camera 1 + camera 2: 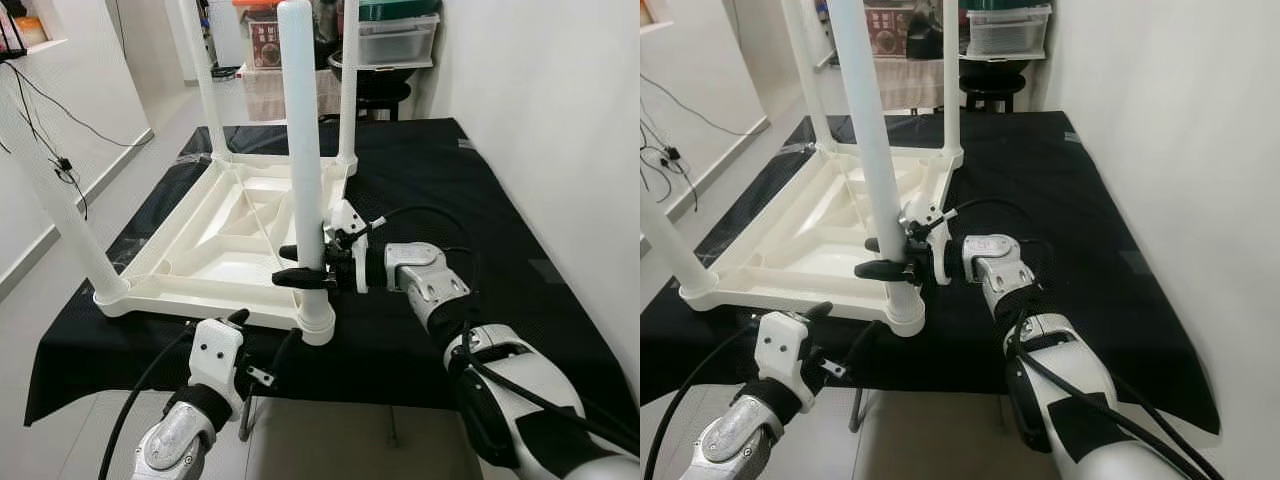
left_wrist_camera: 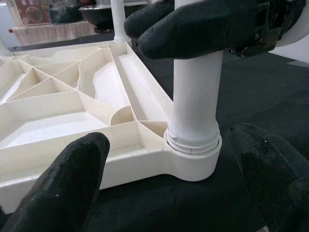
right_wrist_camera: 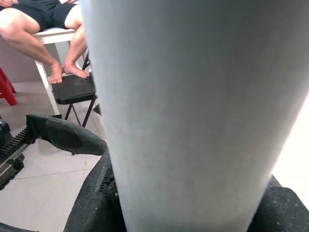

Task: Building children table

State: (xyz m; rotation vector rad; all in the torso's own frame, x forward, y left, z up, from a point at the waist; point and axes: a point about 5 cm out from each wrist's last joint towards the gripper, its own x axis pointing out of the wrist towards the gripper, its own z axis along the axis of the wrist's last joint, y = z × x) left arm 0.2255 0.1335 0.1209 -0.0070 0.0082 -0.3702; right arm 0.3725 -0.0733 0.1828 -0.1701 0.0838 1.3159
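A white children's table (image 1: 190, 296) lies upside down on a black cloth (image 1: 440, 190). Its near right leg (image 1: 300, 130) stands upright in the corner socket (image 2: 194, 162). My right gripper (image 1: 298, 266) is shut on this leg a little above the socket, one black finger on each side. The right wrist view is close on the leg (image 3: 193, 106). My left gripper (image 1: 262, 338) hovers open at the cloth's front edge, just before the socket. Its two fingertips (image 2: 63, 188) frame the leg's base without touching it.
Three more white legs stand at the other corners, near left (image 1: 58, 195), far left (image 1: 205, 80) and far right (image 1: 348, 80). A white wall runs along the right. Storage boxes (image 1: 398, 38) and a black stool (image 1: 385, 92) stand behind. A seated person's legs (image 3: 43, 29) and a black chair (image 3: 72, 89) are nearby.
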